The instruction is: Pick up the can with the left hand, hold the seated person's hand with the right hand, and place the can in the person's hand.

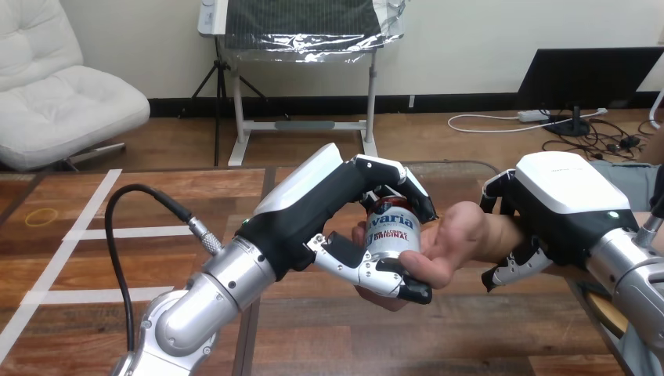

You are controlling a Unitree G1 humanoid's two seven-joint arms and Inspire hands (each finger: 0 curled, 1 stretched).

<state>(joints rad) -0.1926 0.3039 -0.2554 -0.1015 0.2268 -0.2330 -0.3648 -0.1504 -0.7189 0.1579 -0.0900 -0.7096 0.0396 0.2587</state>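
Checking the can [389, 233] first, you find it raised above the counter [329, 337] at the middle of the view, upright with a slight lean. Its body is silver with a dark red band near the top. The top rim is covered by fingers and the base is hidden behind a thumb, so you see only the middle of the label.

The left hand [313, 207] is closed round the can. Its fingers curl over the top and far side, and its thumb lies across the lower near side.

The person's hand [454, 239] comes in from the right with the palm turned up and stands directly against the can's right side. Its fingertips reach beneath the can, next to the tip of the left hand's thumb. You cannot tell whether the can's base rests on those fingertips, because the thumb covers the spot.

The right hand [560, 207] sits over the person's wrist. Its fingers curl down the far side and its thumb hooks round the near side from below, so it is clasped on the wrist. Most of the wrist is hidden under the hand's white shell, and the right forearm is cut off by the view's right edge.

White tape lines [141, 233] cross the counter at the left. A small yellow ring [41, 217] lies near the left edge, too faint to identify.
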